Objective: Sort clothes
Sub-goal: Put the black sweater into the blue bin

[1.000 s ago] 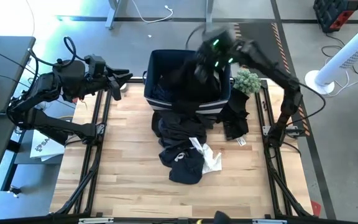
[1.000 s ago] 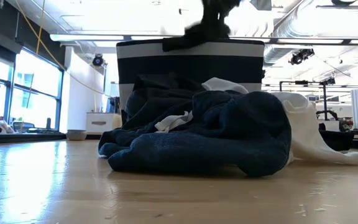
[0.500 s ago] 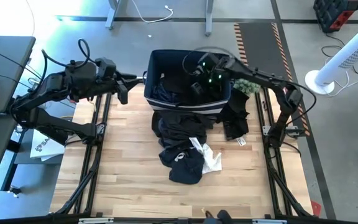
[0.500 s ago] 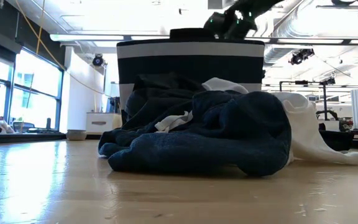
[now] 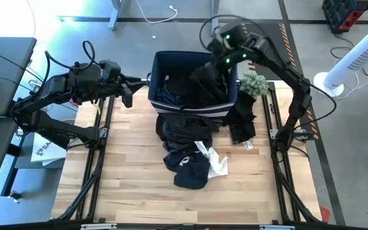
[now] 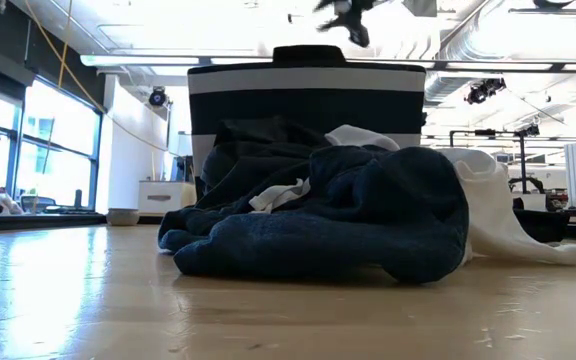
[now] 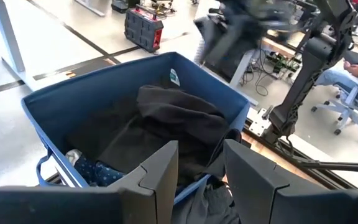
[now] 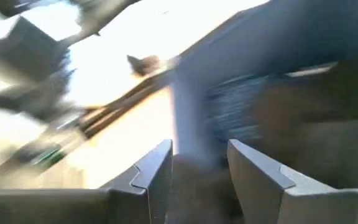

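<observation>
clothes [image 5: 187, 150]: mostly black heap, some white, on table
left gripper [image 5: 128, 92]: fingers apart, empty
right gripper [image 5: 224, 39]: fingers apart, empty
labels: none readable

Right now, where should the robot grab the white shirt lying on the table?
Probably the white shirt's free edge, coming straight down from above. It lies mostly flat beside the dark pile, with its right side clear of the other clothes, so a pinch there should catch only the shirt. The right gripper hangs above the bin.

Bin [image 5: 159, 64] sits at table's [image 5: 133, 172] far edge, garments [image 5: 200, 83] inside. Clothes pile [image 5: 187, 150] on table just before it. Left gripper [image 5: 128, 89] left of bin, right gripper [image 5: 225, 48] above bin's far right corner.
</observation>
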`<state>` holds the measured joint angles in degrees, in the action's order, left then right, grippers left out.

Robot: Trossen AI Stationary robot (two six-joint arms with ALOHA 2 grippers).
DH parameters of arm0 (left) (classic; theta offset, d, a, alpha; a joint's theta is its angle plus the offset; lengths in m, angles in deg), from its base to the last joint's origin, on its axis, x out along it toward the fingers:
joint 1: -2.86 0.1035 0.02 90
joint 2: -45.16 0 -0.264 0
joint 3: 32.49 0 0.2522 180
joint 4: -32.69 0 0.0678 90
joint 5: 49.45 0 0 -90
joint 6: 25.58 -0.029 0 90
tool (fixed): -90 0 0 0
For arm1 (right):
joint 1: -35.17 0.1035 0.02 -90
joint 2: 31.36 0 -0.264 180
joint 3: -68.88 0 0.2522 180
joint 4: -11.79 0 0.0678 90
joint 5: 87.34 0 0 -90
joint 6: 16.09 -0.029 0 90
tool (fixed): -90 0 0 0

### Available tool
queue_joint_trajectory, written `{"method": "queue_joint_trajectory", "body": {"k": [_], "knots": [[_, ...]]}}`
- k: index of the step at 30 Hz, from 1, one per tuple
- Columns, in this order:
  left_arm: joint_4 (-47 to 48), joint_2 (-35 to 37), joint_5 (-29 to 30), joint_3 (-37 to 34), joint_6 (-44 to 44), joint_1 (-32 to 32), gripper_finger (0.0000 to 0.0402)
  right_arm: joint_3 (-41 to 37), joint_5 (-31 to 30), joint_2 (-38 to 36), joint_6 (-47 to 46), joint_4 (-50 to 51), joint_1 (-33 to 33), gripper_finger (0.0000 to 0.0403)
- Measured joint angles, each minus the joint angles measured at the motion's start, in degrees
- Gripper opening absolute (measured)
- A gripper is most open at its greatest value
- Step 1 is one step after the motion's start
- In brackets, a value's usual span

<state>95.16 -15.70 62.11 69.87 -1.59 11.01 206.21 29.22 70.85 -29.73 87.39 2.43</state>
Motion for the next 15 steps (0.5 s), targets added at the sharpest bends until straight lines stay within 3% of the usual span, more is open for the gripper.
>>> {"method": "queue_joint_trajectory", "body": {"k": [3,7,12,15], "knots": [[0.0,0.0,0.03,0.0,-0.02,0.02,0.0127,-3.61,12.35,0.0,1.41,-0.91,2.33,0.0151],[0.0,0.0,0.07,0.0,-0.04,0.02,0.0127,-13.16,18.57,0.11,3.48,-1.71,4.1,0.0151],[-0.02,0.0,0.5,0.0,-0.04,0.04,0.0127,-27.82,13.41,0.2,-1.24,-10.3,3.97,0.0148],[-0.01,0.0,0.52,0.0,-0.01,0.04,0.0127,-33.4,2.21,0.2,-7.36,-14.95,2.44,0.0145]]}}
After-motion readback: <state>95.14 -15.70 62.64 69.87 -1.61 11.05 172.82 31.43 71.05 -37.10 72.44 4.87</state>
